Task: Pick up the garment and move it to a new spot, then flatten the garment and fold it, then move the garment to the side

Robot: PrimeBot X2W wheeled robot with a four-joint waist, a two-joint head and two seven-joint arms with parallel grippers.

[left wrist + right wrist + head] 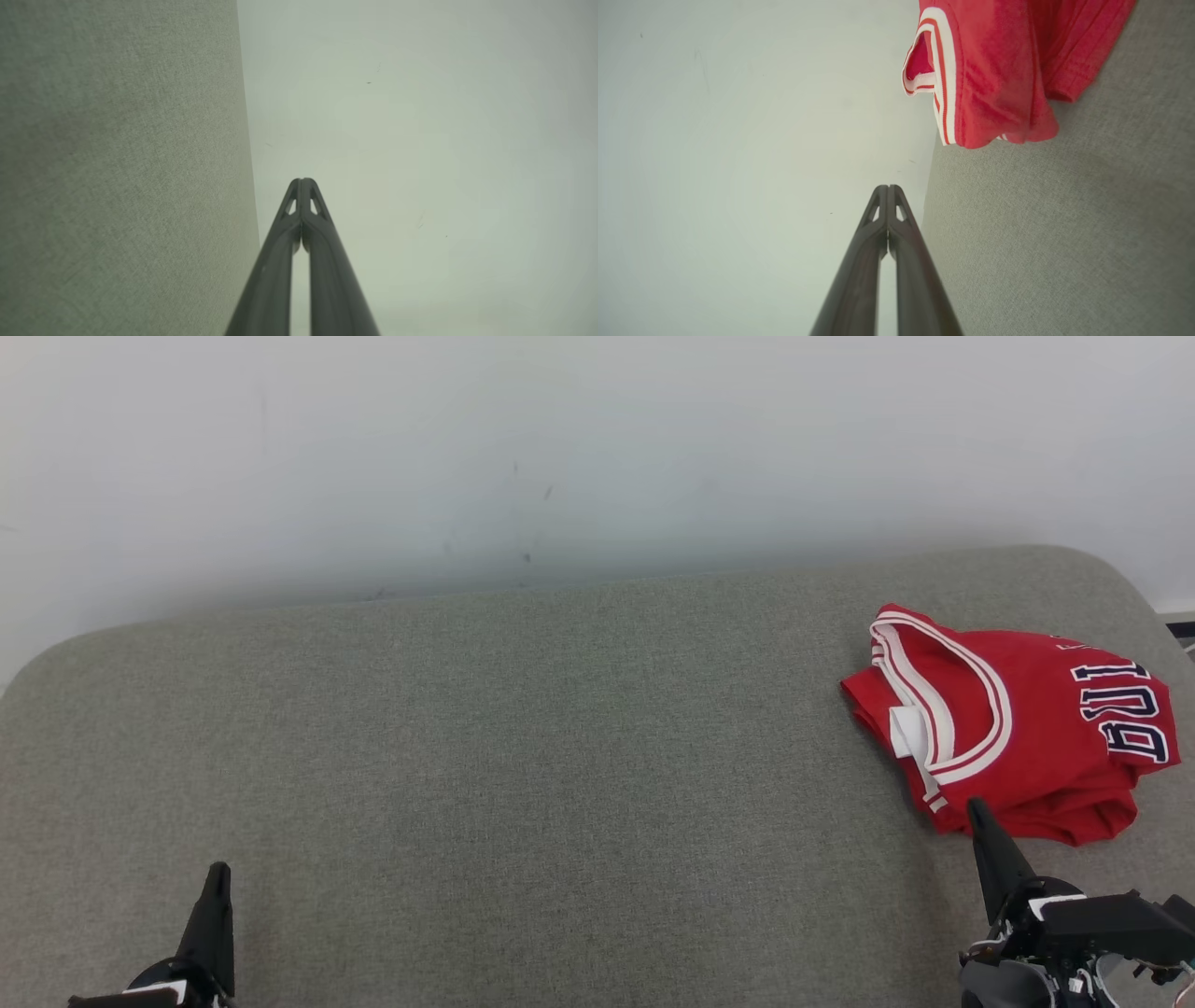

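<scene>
Bunched red jersey (1027, 728) sits at counter's (523, 756) right end, toward the back. Looks soft, light, limp; layers prob. slip. Best pinch at white-trimmed neckline (999, 709). R end effector (977, 807), counter's right front, closed & empty; L end effector (218, 870), left front, closed too.

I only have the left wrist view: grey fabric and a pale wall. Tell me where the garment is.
Observer: The red garment lies at the right end of the grey cushion, as the head view shows it.
Operator: Report the right gripper.
Observer: The right gripper is shut and holds nothing. It points at the garment's near edge and, in its own wrist view, looks clear of it.
Operator: Describe how the garment lies.
Observer: It is loosely bunched, with the white-striped trim on top and dark lettering on its right side.
</scene>
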